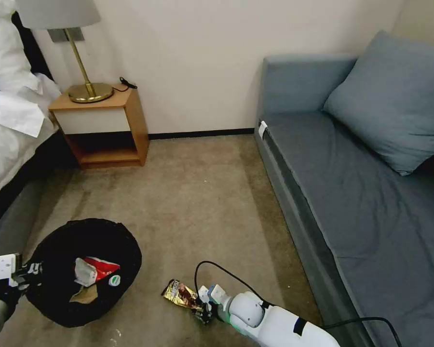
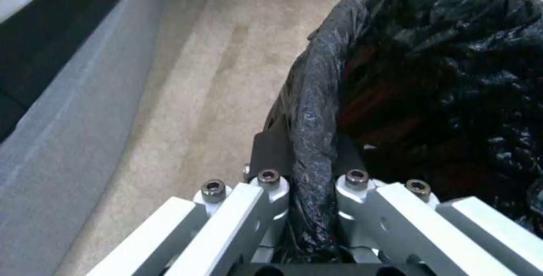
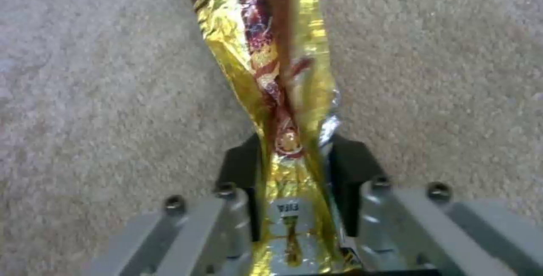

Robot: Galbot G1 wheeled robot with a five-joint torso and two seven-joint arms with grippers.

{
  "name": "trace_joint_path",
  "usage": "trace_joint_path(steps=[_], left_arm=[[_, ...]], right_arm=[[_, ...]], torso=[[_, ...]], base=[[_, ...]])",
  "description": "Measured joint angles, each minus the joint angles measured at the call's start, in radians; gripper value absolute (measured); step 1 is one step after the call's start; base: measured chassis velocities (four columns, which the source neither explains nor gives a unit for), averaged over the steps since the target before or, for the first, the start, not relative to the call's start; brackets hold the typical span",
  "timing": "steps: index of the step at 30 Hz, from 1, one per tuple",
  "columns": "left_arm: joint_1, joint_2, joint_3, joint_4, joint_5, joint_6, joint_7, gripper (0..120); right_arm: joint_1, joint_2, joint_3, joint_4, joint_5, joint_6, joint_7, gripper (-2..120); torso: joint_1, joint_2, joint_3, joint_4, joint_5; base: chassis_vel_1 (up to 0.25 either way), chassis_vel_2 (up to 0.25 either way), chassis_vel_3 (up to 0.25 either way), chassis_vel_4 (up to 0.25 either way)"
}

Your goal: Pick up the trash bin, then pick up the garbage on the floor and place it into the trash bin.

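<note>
While the left pincer (image 2: 308, 170) clamps the folded rim of the round trash bin lined with a crinkled black plastic bag (image 1: 82, 270), its dark fingers (image 2: 271, 151) stand on either side of the bunched bag edge, pressed tight against it. Just beyond that pincer, inside the bin's dark mouth, lie a red-white packet (image 1: 94, 270), a crumpled brown paper wrapper (image 1: 84, 295) and a small round white thing with a green middle. Low over the beige carpet floor (image 1: 197, 193) the right pincer (image 3: 294, 170) has closed narrowly on one end of the gold-red foil snack wrapper (image 3: 271, 76), which is pinched between its black fingers (image 3: 240, 170) and stretches straight out ahead of them, creased lengthwise. From the head view this right pincer (image 1: 205, 308) sits near the bin, to its right, with the snack wrapper (image 1: 181, 294) pointing away from it toward the bin; whether the wrapper's far end touches the carpet cannot be told. Well beyond both pincers stand a wooden nightstand with a brass lamp (image 1: 101, 120), a white-sheeted bed (image 1: 9, 125) and a blue-grey sofa (image 1: 361, 193).
</note>
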Motion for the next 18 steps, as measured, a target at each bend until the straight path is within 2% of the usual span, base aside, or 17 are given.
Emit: trace_joint_path(steps=[2, 3, 5, 7, 14, 16, 17, 18], left_arm=[[0.0, 0.0, 0.001, 0.0, 0.0, 0.0, 0.0, 5], [0.0, 0.0, 0.001, 0.0, 0.0, 0.0, 0.0, 5], [-0.001, -0.001, 0.002, -0.001, 0.0, 0.001, 0.0, 5], [-0.001, -0.003, 0.003, -0.001, 0.0, 0.001, 0.0, 5], [0.004, -0.002, -0.005, -0.001, -0.002, 0.001, 0.0, 5], [0.001, -0.001, -0.017, 0.005, -0.014, 0.001, 0.0, 5], [0.001, -0.001, -0.017, 0.005, -0.014, 0.001, 0.0, 5], [0.001, -0.001, -0.02, 0.008, -0.017, 0.001, 0.0, 5]], right_arm=[[-0.003, -0.003, 0.0, 0.01, 0.0, 0.001, 0.002, 14], [-0.003, -0.003, 0.0, 0.01, 0.0, 0.001, 0.002, 14], [-0.011, -0.008, 0.005, 0.027, 0.001, -0.003, 0.015, 4], [-0.026, -0.016, 0.029, 0.053, 0.01, -0.007, 0.035, 0], [-0.06, -0.056, 0.146, 0.175, 0.106, -0.012, 0.114, 0], [-0.074, -0.076, 0.227, 0.297, 0.26, -0.047, 0.192, 0], [-0.074, -0.076, 0.227, 0.297, 0.26, -0.047, 0.192, 0], [-0.075, -0.082, 0.25, 0.341, 0.315, -0.058, 0.216, 0]], torso=[[0.0, 0.0, 0.0, 0.0, 0.0], [0.0, 0.0, 0.0, 0.0, 0.0], [0.0, 0.0, 0.0, 0.0, 0.0], [0.0, 0.0, 0.0, 0.0, 0.0], [0.0, 0.0, 0.0, 0.0, 0.0002], [0.0, 0.0, 0.0, -0.0002, 0.0002], [0.0, 0.0, 0.0, -0.0002, 0.0002], [0.0, 0.0, 0.0, -0.0001, 0.0002]], base=[[0.0, 0.0, 0.0, 0.0], [0.0, 0.0, 0.0, 0.0], [0.0, 0.0, 0.0, 0.0], [0.0, 0.0, 0.0, 0.0], [0.0, 0.0, 0.0, 0.0], [0.0, 0.0, 0.0, 0.0], [0.0, 0.0, 0.0, 0.0], [0.0, 0.0, 0.0, 0.0]])
